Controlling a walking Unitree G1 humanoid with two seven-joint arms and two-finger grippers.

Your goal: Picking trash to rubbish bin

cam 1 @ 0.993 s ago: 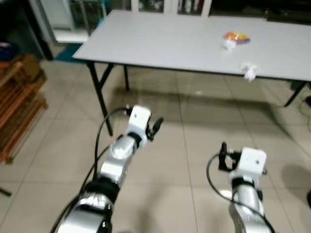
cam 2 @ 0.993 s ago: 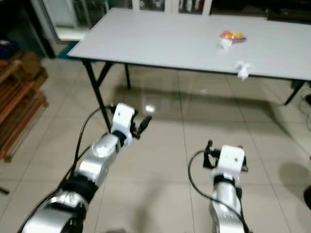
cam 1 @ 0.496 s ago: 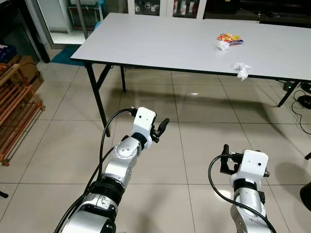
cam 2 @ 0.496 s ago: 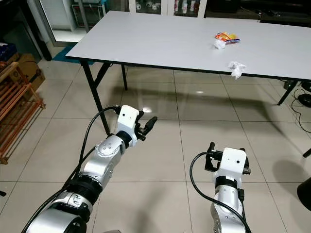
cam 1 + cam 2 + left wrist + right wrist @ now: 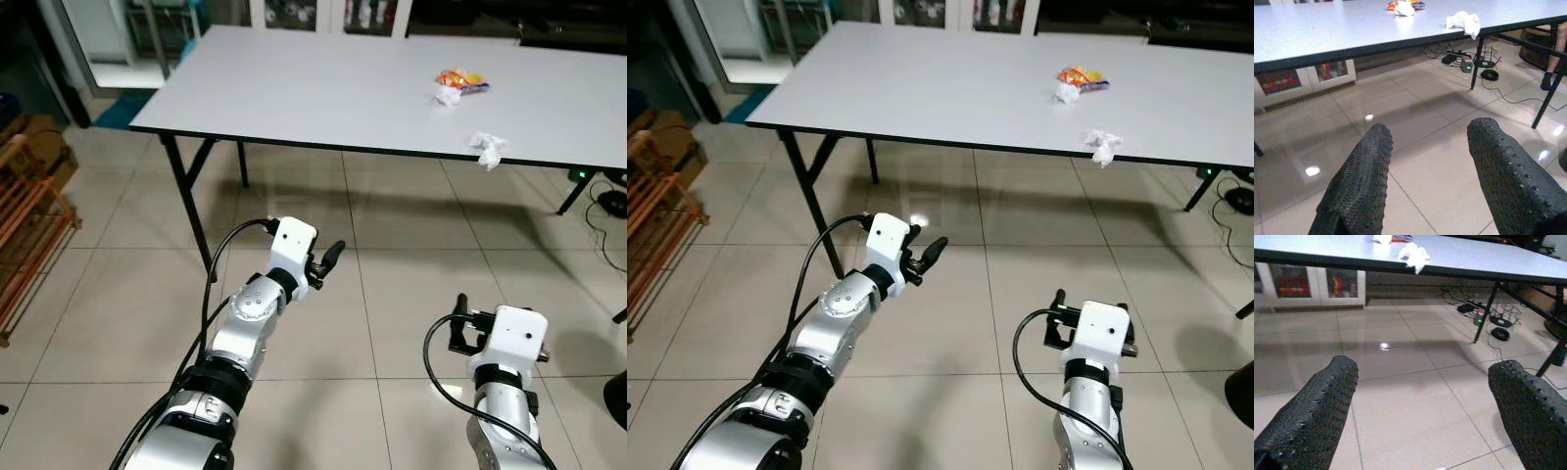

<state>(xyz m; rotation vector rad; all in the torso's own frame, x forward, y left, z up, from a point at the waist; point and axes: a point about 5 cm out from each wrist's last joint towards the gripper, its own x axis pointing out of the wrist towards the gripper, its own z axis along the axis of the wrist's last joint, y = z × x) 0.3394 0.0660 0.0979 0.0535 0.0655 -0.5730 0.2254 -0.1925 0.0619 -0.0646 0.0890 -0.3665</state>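
A crumpled white tissue (image 5: 487, 149) lies at the near edge of the long white table (image 5: 323, 88). Farther back on it sits a colourful wrapper with a white wad (image 5: 456, 82). Both arms are raised over the tiled floor, short of the table. My left gripper (image 5: 328, 258) is open and empty, pointing toward the table. My right gripper (image 5: 458, 319) hangs lower and nearer, also open and empty. Past the left gripper (image 5: 1430, 132) I see the tissue (image 5: 1464, 21) and the wrapper (image 5: 1404, 6). Beyond the right gripper (image 5: 1425, 367), the tissue (image 5: 1413, 254) overhangs the table edge.
Black folding table legs (image 5: 192, 211) stand ahead on the left. A wooden rack (image 5: 24, 230) is at the far left. Cables and a power strip (image 5: 1469, 61) lie on the floor under the table's right end. A dark round object (image 5: 618, 397) sits at the right edge.
The picture was blurred a second ago and is sharp now, shifted slightly. Both arms keep nearly the same pose. The trash on the table has not moved.
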